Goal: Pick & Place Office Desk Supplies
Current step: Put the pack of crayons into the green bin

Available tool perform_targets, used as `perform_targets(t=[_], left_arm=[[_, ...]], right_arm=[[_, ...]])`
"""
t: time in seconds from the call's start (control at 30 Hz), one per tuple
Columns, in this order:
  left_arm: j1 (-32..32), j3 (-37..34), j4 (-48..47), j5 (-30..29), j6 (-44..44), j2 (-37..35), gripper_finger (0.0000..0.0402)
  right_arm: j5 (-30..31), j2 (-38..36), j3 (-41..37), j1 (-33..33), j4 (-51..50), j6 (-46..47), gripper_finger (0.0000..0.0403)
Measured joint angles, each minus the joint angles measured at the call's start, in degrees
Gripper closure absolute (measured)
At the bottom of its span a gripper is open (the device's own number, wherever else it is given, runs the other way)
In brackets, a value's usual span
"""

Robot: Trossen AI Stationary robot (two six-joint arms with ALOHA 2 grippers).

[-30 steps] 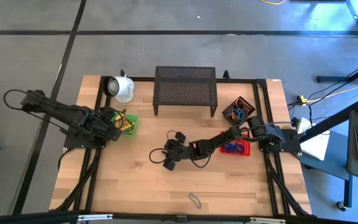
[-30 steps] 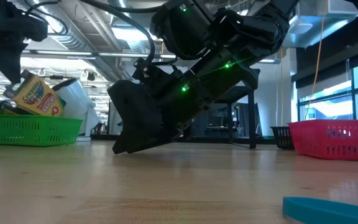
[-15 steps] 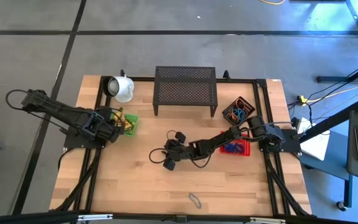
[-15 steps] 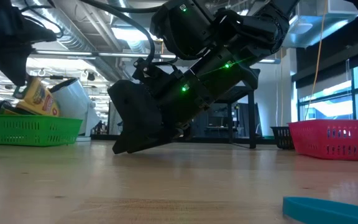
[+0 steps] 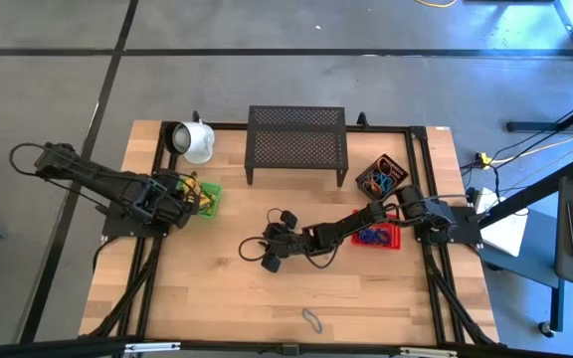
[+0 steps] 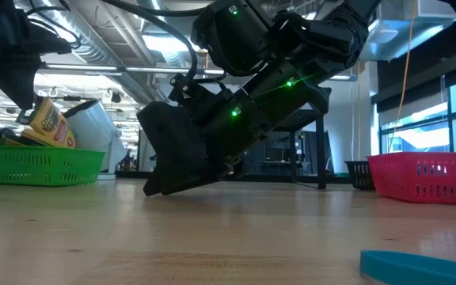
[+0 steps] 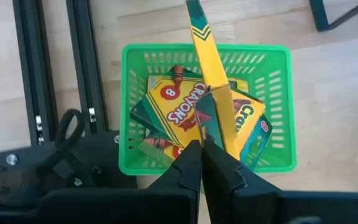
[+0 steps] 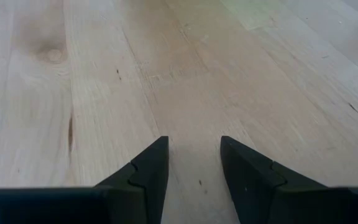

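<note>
Our left hand (image 7: 201, 163) is still over the green basket (image 7: 277, 163), closed on a crayon box; the crayon box (image 7: 219, 102) it holds now tilts above the rim, so that placement isn't done. Our right hand (image 8: 191, 163) stays open, low over bare mid-tabletop (image 8: 104, 74).

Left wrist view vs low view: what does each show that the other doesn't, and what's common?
Only the left wrist view: the inside of the green basket from above, with several crayon boxes lying flat in it, and the left gripper shut on one crayon box standing on edge.

Only the low view: the right arm low over the table, the red basket, and a blue strip in the foreground.

Both: the green basket and the held crayon box tilted above its rim.
</note>
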Motion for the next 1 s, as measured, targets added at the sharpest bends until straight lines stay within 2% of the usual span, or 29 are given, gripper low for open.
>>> perform_targets(t=[0.13, 0.47, 0.57, 0.7, 1.0], left_arm=[[0.0, 0.0, -0.12, 0.05, 2.32, -0.04, 0.0378], [0.0, 0.0, -0.15, 0.55, 2.42, 0.07, 0.0298], [-0.02, 0.0, -1.42, -1.16, 2.54, 0.07, 0.0281], [0.0, -0.02, -2.6, -3.99, 0.63, 0.07, 0.0271], [0.0, -0.02, -2.61, -5.02, -0.64, 0.44, 0.0268]], right_arm=[[0.02, 0.0, 0.0, 0.0, 0.0, 0.0, 0.0254], [0.02, 0.0, 0.0, 0.0, 0.0, 0.0, 0.0254], [0.02, 0.0, 0.0, 0.0, 0.0, 0.0, 0.0254], [0.02, 0.0, 0.0, 0.0, 0.0, 0.0, 0.0254], [0.02, 0.0, 0.0, 0.0, 0.02, -0.02, 0.0254]])
